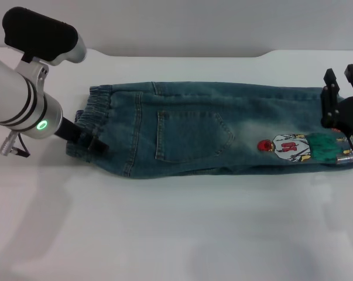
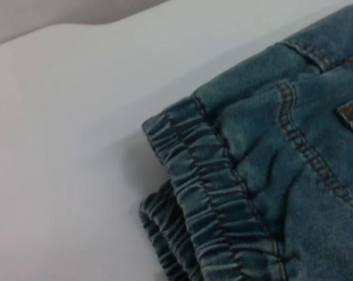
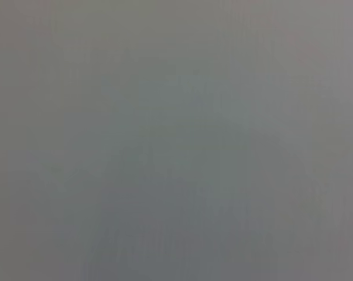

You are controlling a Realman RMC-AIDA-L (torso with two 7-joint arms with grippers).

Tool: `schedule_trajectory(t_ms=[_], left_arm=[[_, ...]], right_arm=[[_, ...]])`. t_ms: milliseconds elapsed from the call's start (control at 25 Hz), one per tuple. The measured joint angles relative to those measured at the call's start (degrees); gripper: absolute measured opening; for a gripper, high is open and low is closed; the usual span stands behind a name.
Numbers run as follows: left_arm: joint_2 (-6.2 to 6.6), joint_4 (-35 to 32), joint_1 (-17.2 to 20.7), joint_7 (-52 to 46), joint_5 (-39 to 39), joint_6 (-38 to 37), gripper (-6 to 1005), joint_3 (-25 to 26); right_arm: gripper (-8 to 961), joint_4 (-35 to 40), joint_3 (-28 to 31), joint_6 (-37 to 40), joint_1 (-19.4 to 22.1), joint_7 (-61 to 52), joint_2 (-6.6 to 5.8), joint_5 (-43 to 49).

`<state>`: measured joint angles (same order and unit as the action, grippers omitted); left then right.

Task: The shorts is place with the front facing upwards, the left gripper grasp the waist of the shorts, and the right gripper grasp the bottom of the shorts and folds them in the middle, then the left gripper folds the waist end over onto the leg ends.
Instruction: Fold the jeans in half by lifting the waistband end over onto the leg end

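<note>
Left gripper (image 1: 88,140) at folded shorts' (image 1: 211,132) waist (image 1: 97,108); right gripper (image 1: 340,108) at leg ends (image 1: 334,152), state unclear

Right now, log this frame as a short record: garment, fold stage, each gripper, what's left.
garment: denim shorts on the white table, pocket side up
fold stage: already halved lengthwise, lying as a long strip
waist: elastic waistband at the robot's left
leg ends: hems at the right
left gripper: at the waistband's near corner, grip unclear
right gripper: above the hems, jaws apart
remaining: fold the waist over onto the hems
</note>
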<state>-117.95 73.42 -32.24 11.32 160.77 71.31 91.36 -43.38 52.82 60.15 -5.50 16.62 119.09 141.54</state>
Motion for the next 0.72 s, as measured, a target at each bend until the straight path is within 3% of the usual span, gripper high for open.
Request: schedule_trajectory(t_ms=[720], left_arm=[[-0.05,-4.61,-2.1,2.08,-0.31,-1.78,812,0.03]], right_arm=[[306,-1.4,-0.69,0.07,0.56,-0.01,-0.09,0.05]])
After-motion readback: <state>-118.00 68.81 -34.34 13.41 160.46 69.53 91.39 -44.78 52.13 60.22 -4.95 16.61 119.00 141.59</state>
